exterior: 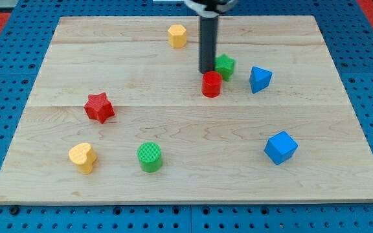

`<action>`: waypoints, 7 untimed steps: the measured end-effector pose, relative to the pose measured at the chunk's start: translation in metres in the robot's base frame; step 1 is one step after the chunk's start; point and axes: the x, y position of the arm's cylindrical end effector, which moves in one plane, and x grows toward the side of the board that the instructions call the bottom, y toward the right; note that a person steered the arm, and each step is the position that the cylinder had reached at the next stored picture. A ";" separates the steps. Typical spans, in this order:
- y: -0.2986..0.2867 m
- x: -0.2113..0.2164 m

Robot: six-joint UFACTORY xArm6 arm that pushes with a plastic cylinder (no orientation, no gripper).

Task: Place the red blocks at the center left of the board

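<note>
My tip (206, 71), a bare rod holding nothing, rests just behind the red cylinder (212, 85), left of the green block (225, 66); the red star (99, 107) sits far left.

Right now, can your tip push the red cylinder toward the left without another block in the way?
Probably yes. My tip is just above the red cylinder, the green block on its right. Leftward toward the red star the board looks free.

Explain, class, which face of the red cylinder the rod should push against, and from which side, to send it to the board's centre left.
Press my tip on the red cylinder's right-hand wall, coming from the view's right. Its round upright side lets it veer if struck off-centre. The green block sits close at its upper right, so swing around that first.
</note>
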 end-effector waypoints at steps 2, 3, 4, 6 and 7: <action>0.044 0.003; 0.047 0.049; -0.010 0.050; -0.103 -0.001; -0.092 0.000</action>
